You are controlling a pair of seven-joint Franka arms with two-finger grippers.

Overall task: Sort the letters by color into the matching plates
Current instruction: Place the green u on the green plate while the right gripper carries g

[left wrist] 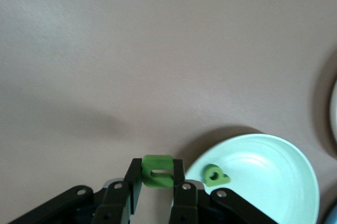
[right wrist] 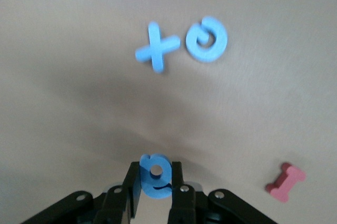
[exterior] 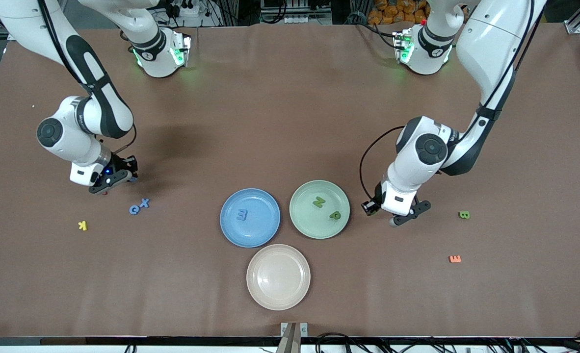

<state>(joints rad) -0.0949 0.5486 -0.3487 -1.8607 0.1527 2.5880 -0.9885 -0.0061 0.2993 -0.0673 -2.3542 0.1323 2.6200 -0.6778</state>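
Right arm: comes from its base at the top of the front view, elbow bent, wrist turned down over bare table toward its own end. Right gripper [right wrist: 156, 179] hangs just above the tabletop, fingers clamped on a small blue foam letter [right wrist: 156, 175] with a round hole, held upright between the pads. On the table close by lie a blue foam X [exterior: 145, 202] and a blue foam G [exterior: 134, 210], touching or nearly so. A small red foam letter [right wrist: 285, 182] lies on the table near the gripper. A yellow foam K [exterior: 83, 225] sits nearer the front camera, toward the right arm's end.

Left arm: reaches down from its base, forearm folded back, wrist pointing at the table just beside the pale mint green round plate [exterior: 303, 221]. Left gripper [left wrist: 157, 176] has its fingers pinched on a small green foam letter [left wrist: 157, 170], over bare table at the plate's edge.

Green plate holds a green foam N [exterior: 319, 201] and a green foam P [exterior: 335, 214]. The round matte blue plate [exterior: 231, 229], just beside it, holds a blue foam M [exterior: 242, 214]. A round beige plate [exterior: 258, 292] lies nearer the camera. A green foam B [exterior: 463, 214] and an orange foam E [exterior: 455, 259] lie toward the left arm's end.
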